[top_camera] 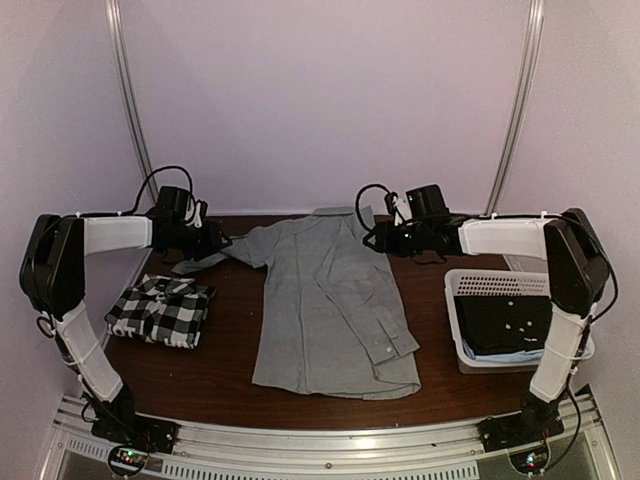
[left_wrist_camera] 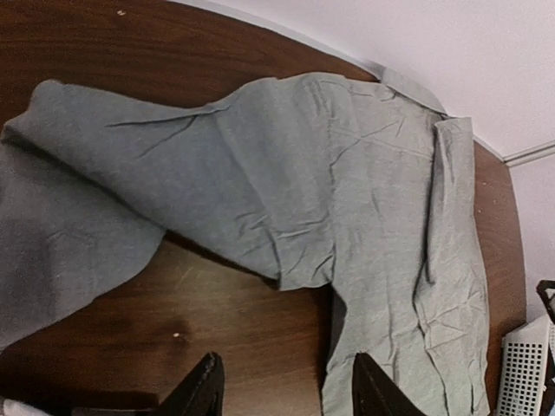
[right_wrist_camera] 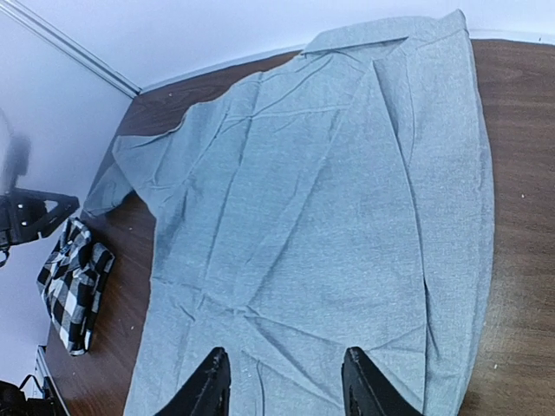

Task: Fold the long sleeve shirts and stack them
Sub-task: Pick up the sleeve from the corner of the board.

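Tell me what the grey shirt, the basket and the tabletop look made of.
Grey shirt: thin woven cloth, matte, by its fine creases. Basket: white plastic, probably, with moulded slotted walls. Tabletop: dark wood or wood-look laminate, slightly glossy, grain streaks visible; cannot tell which.

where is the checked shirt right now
In the top view, the checked shirt lies folded on the left, just left of the spread grey shirt.
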